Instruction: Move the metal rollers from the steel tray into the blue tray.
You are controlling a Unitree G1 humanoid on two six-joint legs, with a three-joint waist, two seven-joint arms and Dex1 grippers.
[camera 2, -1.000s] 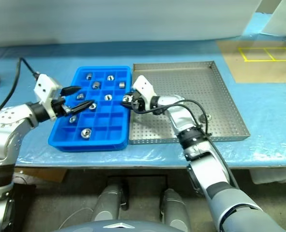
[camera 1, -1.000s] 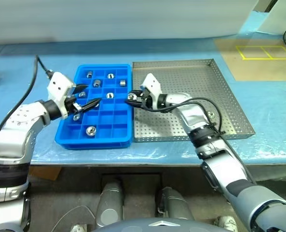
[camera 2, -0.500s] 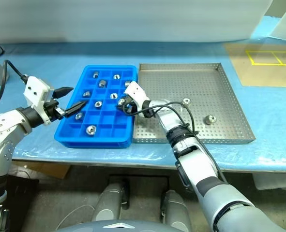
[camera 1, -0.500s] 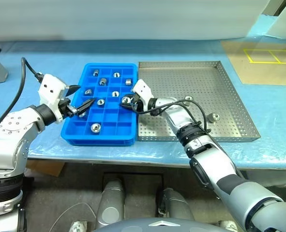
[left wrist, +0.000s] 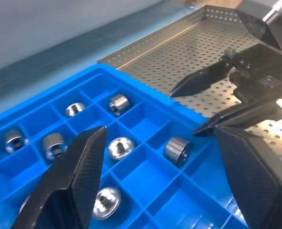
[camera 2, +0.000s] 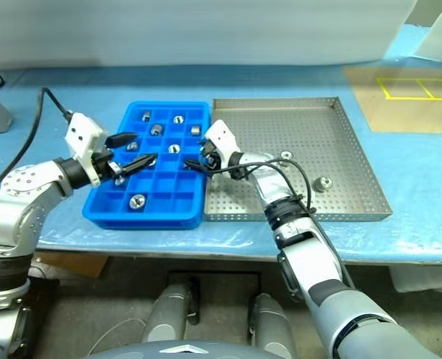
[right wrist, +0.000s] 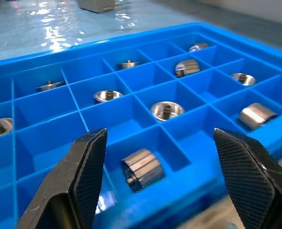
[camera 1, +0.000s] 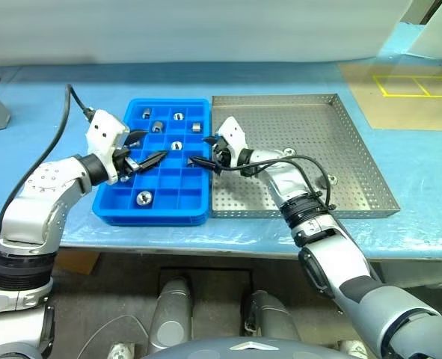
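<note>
Right gripper (camera 1: 203, 155) stands wide open and empty at the blue tray (camera 1: 110, 211) edge; a roller (right wrist: 141, 168) lies in the compartment below, apparently released. Two rollers (camera 1: 330, 179) remain in the steel tray (camera 1: 355, 134); withdraw clear of the rim, then approach each squarely

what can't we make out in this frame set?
- Roller count in the blue tray, head views: the left gripper covers some compartments.
- Steel tray: two rollers show; the right arm may hide more.
- Wrist views: tray edges cut off.
- Rollers' central holes: too small in head views.
</note>
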